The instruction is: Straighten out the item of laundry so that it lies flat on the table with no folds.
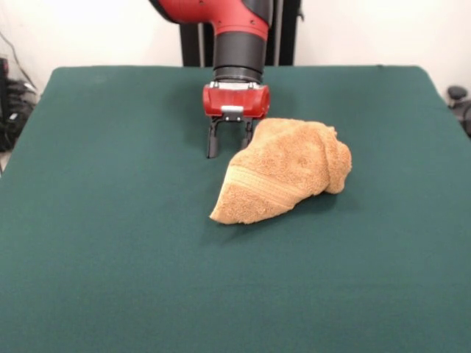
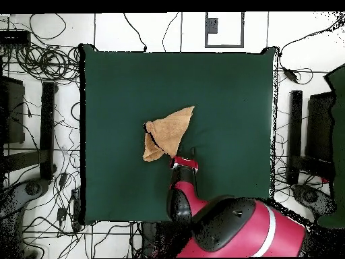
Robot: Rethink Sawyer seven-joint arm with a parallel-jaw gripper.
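One tan-orange terry hand towel point(image 1: 283, 170) lies bunched (stripe band showing) mid dark green felt table point(image 1: 110, 243); the red-black gripper point(image 1: 229, 143) stands spread and empty just behind it.

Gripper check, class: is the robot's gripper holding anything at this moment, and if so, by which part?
Nothing is held. The gripper stands open just behind the towel, at its rear edge; no cloth shows between the fingers.
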